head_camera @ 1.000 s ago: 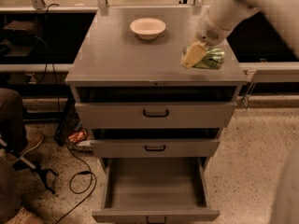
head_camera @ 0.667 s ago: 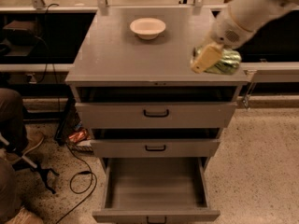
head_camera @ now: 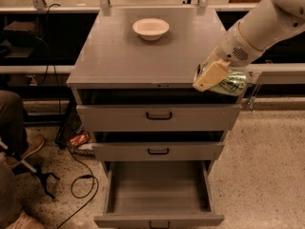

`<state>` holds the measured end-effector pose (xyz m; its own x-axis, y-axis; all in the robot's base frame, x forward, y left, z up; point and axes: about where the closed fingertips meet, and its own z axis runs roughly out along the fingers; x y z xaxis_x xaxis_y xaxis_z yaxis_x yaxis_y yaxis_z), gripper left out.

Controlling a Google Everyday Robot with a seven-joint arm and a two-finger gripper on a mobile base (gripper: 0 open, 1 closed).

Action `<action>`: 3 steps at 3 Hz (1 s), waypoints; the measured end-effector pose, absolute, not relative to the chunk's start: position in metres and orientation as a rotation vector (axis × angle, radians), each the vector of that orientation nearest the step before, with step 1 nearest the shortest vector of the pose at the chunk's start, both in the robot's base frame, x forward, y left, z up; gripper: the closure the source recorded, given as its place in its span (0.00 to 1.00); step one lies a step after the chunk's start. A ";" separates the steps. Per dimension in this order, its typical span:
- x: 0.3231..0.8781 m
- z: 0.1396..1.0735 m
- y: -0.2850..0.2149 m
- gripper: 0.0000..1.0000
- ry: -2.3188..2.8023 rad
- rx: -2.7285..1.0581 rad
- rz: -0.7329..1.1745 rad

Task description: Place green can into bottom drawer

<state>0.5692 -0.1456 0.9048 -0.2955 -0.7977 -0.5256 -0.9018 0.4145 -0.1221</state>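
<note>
My gripper is shut on the green can, a shiny green can with pale markings, held on its side. It hangs in the air at the front right corner of the grey cabinet top, just above the top drawer's right end. The bottom drawer is pulled out wide open below, its inside bare, with a small dark handle at its front edge. The white arm reaches in from the upper right.
A white bowl stands at the back of the cabinet top. The top drawer and the middle drawer are each slightly ajar. Black cables and a person's leg and shoe are on the floor at left.
My gripper has carried the green can rightward and toward the front, off the cabinet top to its front right corner.
</note>
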 end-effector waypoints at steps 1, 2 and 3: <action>0.560 0.878 -0.144 1.00 2.195 -1.410 0.327; 0.536 0.828 -0.142 1.00 2.261 -1.293 0.419; 0.505 0.738 -0.136 1.00 2.340 -1.114 0.521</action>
<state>0.5055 -0.1362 0.7382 -0.5451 -0.6064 -0.5790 -0.7947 0.5938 0.1262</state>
